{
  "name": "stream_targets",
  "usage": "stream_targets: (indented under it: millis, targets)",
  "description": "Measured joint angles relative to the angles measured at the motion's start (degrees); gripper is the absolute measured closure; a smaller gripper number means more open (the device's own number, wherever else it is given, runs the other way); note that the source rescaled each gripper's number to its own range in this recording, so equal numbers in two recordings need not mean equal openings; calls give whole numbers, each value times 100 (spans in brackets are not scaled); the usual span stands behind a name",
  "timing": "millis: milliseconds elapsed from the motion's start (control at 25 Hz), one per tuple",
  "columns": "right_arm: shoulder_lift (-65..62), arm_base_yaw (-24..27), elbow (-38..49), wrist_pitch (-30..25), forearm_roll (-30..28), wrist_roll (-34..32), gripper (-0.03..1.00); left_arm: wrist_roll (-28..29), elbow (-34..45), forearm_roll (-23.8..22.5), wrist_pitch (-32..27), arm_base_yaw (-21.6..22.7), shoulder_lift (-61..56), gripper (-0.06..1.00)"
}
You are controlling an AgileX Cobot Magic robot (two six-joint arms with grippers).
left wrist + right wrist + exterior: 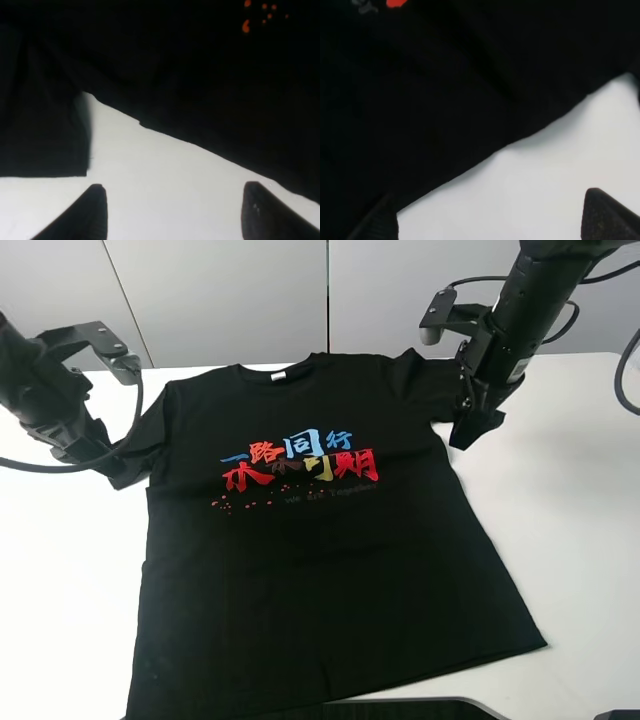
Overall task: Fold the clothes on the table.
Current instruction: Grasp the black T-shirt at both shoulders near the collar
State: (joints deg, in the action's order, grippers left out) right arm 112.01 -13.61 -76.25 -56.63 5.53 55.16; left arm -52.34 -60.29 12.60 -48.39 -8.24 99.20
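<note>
The black T-shirt [320,570] lies spread flat, front up, on the white table [580,540], with red, blue and yellow characters [300,465] across the chest. My left gripper [113,468] is well above the table at the shirt's left sleeve. In the left wrist view it [175,220] is open and empty over bare table, between the sleeve [40,135] and the shirt's side. My right gripper [463,433] hangs at the right sleeve's underarm. In the right wrist view it [490,222] is open and empty, one fingertip [380,225] over the shirt's edge [445,125].
Grey wall panels [230,300] stand behind the table. A dark flat object [420,708] pokes in at the front edge. A cable [60,466] loops from the left arm over the table. Bare white table shows on both sides of the shirt.
</note>
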Motion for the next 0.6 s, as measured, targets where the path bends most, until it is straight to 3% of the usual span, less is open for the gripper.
stream_targets:
  millis: [240,480,600]
  targets:
    - [337,-111,-48,373,-68,839,16,379,-541,-1037,0,-496,560,20]
    - [576,-495,-162,914,-428,1238,17,411,-626,-1205,21,-602,801,20]
    - [781,-684,-185,993,-691,1210,24,369,-626,-1228,21,-602,902,20]
